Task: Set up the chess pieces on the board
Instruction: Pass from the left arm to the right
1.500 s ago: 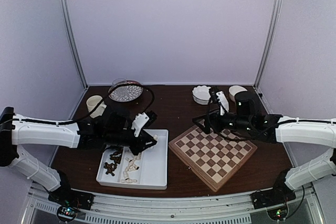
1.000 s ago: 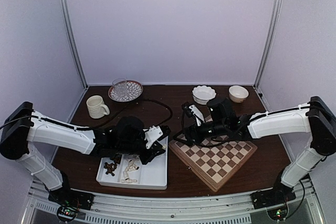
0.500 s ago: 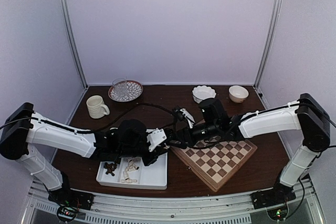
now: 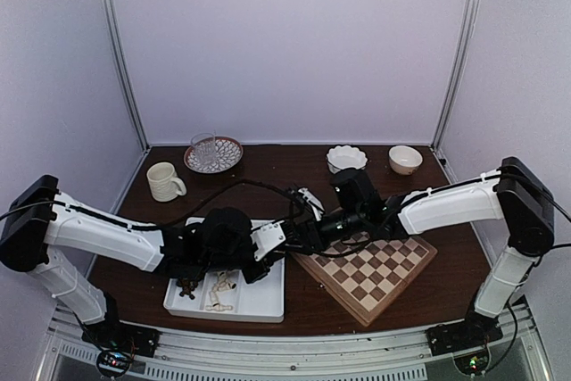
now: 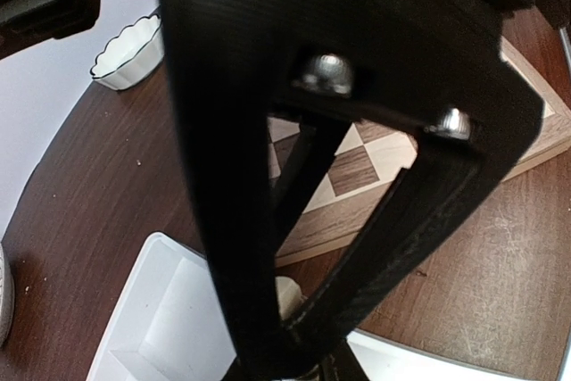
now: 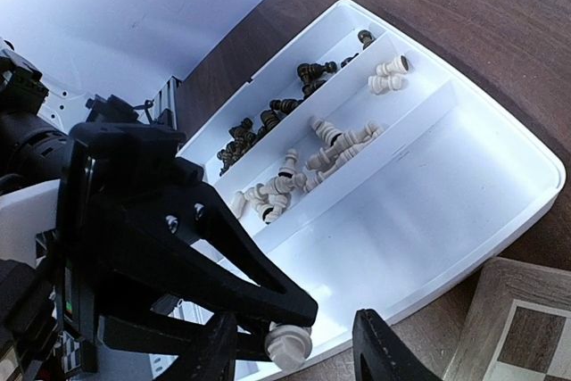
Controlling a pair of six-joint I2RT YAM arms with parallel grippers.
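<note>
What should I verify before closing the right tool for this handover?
1. Grip: left tool holds the cream piece: ok.
2. Straddle: right tool open around the piece: ok.
3. Height: right tool level with the piece's body: cannot tell.
4. Destination: visible squares of the board bare: ok.
5. Piece type, for choosing its square: cannot tell.

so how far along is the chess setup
Nothing looks done yet: no pieces show on the board. In hand: one cream piece is pinched in the left jaws, with the right jaws open either side of it. Left to do: the other cream pieces and dark pieces lie in the tray.
</note>
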